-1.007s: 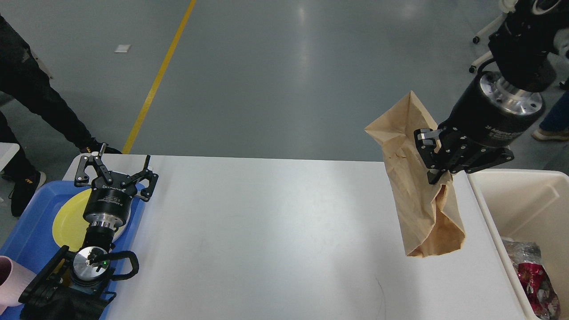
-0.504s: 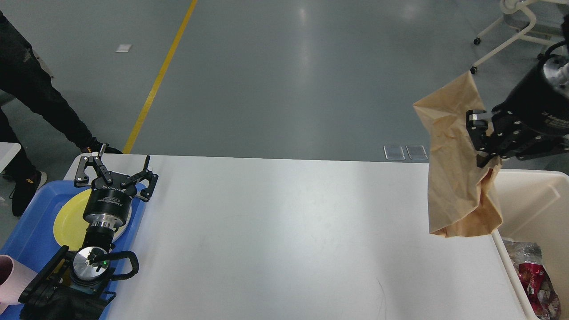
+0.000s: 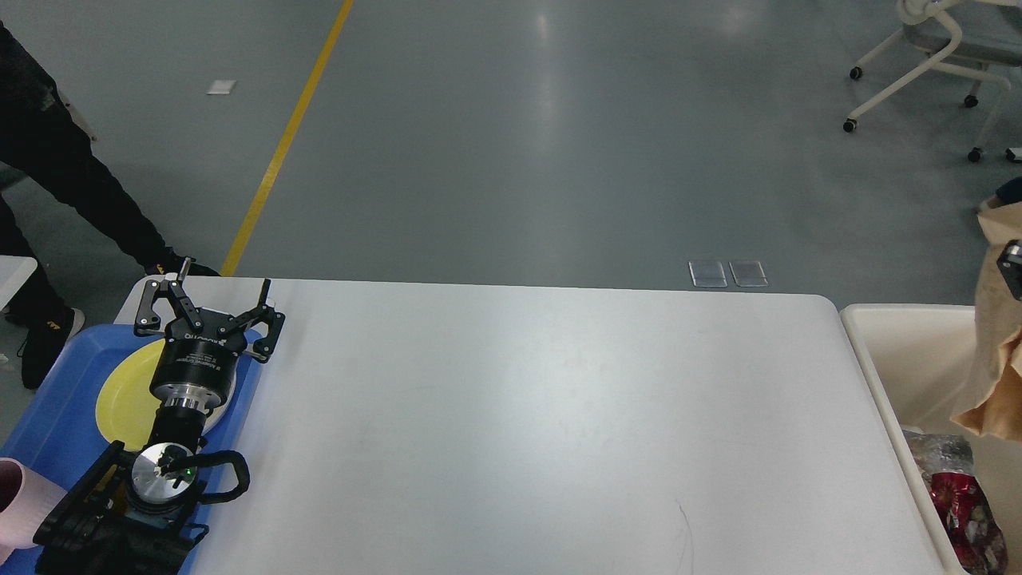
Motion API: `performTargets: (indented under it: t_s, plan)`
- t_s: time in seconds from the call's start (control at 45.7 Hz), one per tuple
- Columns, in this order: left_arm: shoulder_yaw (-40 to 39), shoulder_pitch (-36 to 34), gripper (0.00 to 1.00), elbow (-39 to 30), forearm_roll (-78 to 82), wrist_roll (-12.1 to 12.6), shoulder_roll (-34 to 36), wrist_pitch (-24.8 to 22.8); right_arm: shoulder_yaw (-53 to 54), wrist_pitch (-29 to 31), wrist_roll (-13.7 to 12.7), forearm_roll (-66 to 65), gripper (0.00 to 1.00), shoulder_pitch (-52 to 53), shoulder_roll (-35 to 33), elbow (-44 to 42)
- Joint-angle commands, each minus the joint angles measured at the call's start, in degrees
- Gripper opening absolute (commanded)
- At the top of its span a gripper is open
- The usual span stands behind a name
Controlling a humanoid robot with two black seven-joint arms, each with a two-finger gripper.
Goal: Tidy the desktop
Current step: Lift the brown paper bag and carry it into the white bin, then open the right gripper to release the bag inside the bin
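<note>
Your left end effector (image 3: 209, 307) sits spread wide with nothing between its fingers, hovering over the far edge of the yellow plate (image 3: 128, 393). That plate lies in the blue tray (image 3: 56, 415) at the left end of the counter (image 3: 527, 431), with a pink cup (image 3: 20, 499) poking in at the tray's near corner. Your right end effector (image 3: 1014, 267) is only a sliver at the right edge of view, so I cannot tell how its fingers stand. A brown paper bag (image 3: 994, 359) hangs right by it, above the cream bin (image 3: 894, 351) just beside the counter's right end. In the bin lies crumpled red and silver wrapping (image 3: 958, 499).
</note>
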Motion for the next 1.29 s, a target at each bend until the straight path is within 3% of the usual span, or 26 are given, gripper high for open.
performTargets:
  t_s: [0.0,0.197,0.394,0.591,0.92,0.985,1.073,1.27]
  plan:
    - [0.00,0.00,0.96,0.02,0.00,0.00,0.02,0.00,8.47,-2.16,0.29,-0.04,0.00,-16.21,-3.68,-11.94]
    - [0.00,0.00,0.96,0.02,0.00,0.00,0.02,0.00,24.90,-3.56,0.38,-0.13,0.00,-42.75,-1.67,-33.30]
    - [0.00,0.00,0.96,0.02,0.00,0.00,0.02,0.00,30.90,-8.13,0.64,0.04,0.00,-63.24,10.54,-54.76]
    - [0.00,0.00,0.96,0.02,0.00,0.00,0.02,0.00,30.02,-16.65,0.99,-0.13,0.00,-67.91,15.99,-56.09]
    - [0.00,0.00,0.96,0.02,0.00,0.00,0.02,0.00,28.00,-20.96,0.73,-2.51,0.02,-70.90,19.60,-56.53]
    - [0.00,0.00,0.96,0.02,0.00,0.00,0.02,0.00,28.35,-23.24,0.73,-2.42,0.54,-70.64,19.25,-56.53]
    - [0.00,0.00,0.96,0.02,0.00,0.00,0.02,0.00,28.44,-25.18,0.73,-2.42,1.00,-70.38,18.99,-55.91]
    - [0.00,0.00,0.96,0.02,0.00,0.00,0.02,0.00,28.79,-25.19,0.64,-2.33,1.00,-70.02,18.90,-55.56]
